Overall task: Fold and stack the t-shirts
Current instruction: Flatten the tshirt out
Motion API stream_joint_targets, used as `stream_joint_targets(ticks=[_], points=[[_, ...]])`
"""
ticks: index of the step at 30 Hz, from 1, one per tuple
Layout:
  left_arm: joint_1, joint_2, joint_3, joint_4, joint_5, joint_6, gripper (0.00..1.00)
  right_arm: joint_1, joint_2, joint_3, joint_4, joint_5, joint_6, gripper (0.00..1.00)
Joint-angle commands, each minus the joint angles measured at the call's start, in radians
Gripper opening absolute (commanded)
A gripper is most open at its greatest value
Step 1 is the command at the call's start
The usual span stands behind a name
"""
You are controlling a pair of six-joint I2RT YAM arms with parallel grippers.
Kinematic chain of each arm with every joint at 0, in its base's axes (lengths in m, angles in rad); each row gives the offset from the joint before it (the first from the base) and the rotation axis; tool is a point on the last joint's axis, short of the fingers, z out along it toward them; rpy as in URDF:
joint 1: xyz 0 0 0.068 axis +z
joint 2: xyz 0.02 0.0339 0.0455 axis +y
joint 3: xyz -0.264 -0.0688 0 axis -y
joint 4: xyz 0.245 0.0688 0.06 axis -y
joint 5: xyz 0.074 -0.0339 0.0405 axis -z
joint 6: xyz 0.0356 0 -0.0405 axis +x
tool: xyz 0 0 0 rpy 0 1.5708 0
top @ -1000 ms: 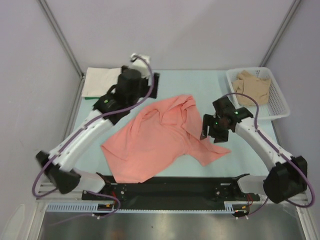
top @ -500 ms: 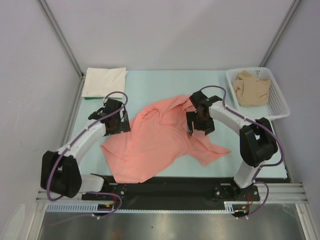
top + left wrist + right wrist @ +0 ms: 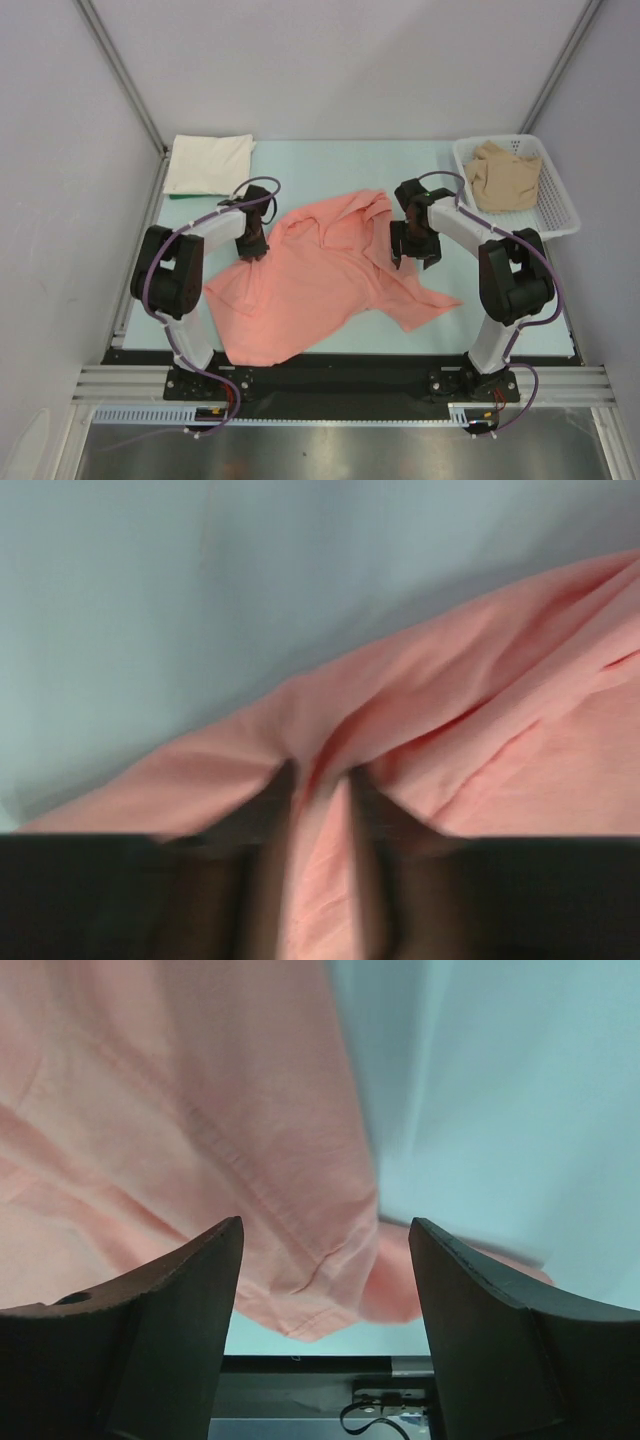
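At far right, inside white plastic mesh basket: crumpled tan-beige t-shirt. At far left, folded cream-white t-shirt. Spread across middle of pale green table, rumpled salmon-pink t-shirt. Bent low over its left edge, left gripper, pinched narrow on a cloth fold. Lowered over its right side, right gripper, jaws wide apart, gripping nothing.

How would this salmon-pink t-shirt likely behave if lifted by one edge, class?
The salmon-pink t-shirt is probably floppy: it lies wrinkled and folded over itself. Likely yielding: cloth bunches into a ridge in the left gripper. Lifted, it should sag, not hold shape.
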Motion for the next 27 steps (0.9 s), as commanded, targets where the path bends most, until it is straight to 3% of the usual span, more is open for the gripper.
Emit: stream_joint_targets(ticks=[1, 3, 10, 12, 13, 14, 15, 19, 22, 25, 27], points=[[0.004, 0.125, 0.083, 0.070, -0.104, 0.025, 0.19, -0.054, -0.002, 0.003, 0.035, -0.058, 0.008, 0.73], [0.004, 0.181, 0.217, 0.056, -0.120, 0.068, 0.00, -0.090, -0.001, 0.009, 0.038, -0.109, 0.017, 0.72], [0.004, 0.393, 0.718, -0.038, -0.284, 0.259, 0.02, -0.174, -0.041, 0.037, -0.017, -0.176, 0.027, 0.70], [0.006, 0.413, 0.826, -0.094, -0.349, 0.257, 0.25, -0.163, -0.073, 0.052, -0.039, -0.158, 0.014, 0.71], [0.007, 0.404, 0.835, -0.135, -0.363, 0.241, 0.60, -0.142, -0.082, 0.052, -0.060, -0.165, -0.009, 0.72], [0.007, 0.382, 0.822, -0.154, -0.366, 0.224, 0.74, -0.118, -0.085, 0.060, -0.080, -0.158, -0.016, 0.73], [0.006, 0.323, 0.791, -0.161, -0.364, 0.206, 1.00, -0.092, -0.088, 0.072, -0.095, -0.141, -0.021, 0.74], [-0.003, 0.094, 0.552, -0.140, -0.315, 0.168, 1.00, 0.088, -0.085, 0.069, -0.125, -0.116, -0.036, 0.82], [-0.005, -0.100, 0.351, -0.140, -0.276, 0.152, 0.98, 0.131, -0.087, 0.023, -0.070, -0.116, -0.015, 0.87], [0.000, -0.312, 0.168, -0.149, -0.208, 0.154, 0.93, 0.153, -0.068, -0.011, -0.004, -0.135, 0.002, 0.88], [0.009, -0.403, 0.072, -0.174, -0.144, 0.149, 0.91, 0.137, -0.029, -0.002, 0.007, -0.161, 0.013, 0.80]])
